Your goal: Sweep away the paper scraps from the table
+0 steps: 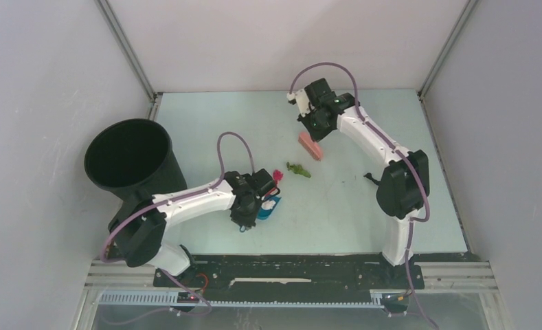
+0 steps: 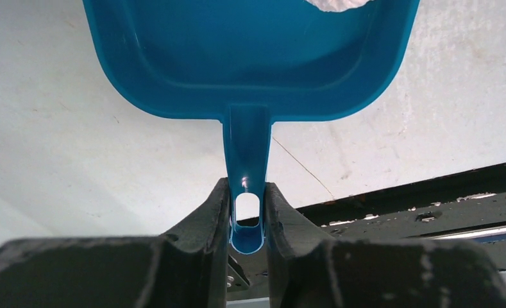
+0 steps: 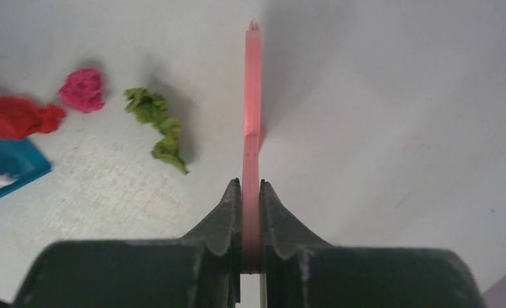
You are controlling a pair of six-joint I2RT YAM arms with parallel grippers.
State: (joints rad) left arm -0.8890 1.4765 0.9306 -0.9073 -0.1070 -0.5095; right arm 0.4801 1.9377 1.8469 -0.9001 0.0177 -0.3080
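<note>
My left gripper (image 2: 247,192) is shut on the handle of the blue dustpan (image 2: 250,58), which rests near the middle of the table (image 1: 350,206); a white scrap (image 2: 340,4) lies in the pan. My right gripper (image 3: 251,187) is shut on the pink brush (image 3: 253,96), held edge-on above the table's far middle (image 1: 310,146). In front of the pan's mouth lie a red scrap (image 3: 16,119), a magenta scrap (image 3: 82,90) and a green scrap (image 3: 157,125). From above, the magenta scrap (image 1: 277,174) and green scrap (image 1: 298,170) sit between the dustpan (image 1: 269,205) and the brush.
A tall black bin (image 1: 130,161) stands at the left, beside the left arm. A black rail (image 1: 302,265) runs along the table's near edge. Grey walls close in the back and both sides.
</note>
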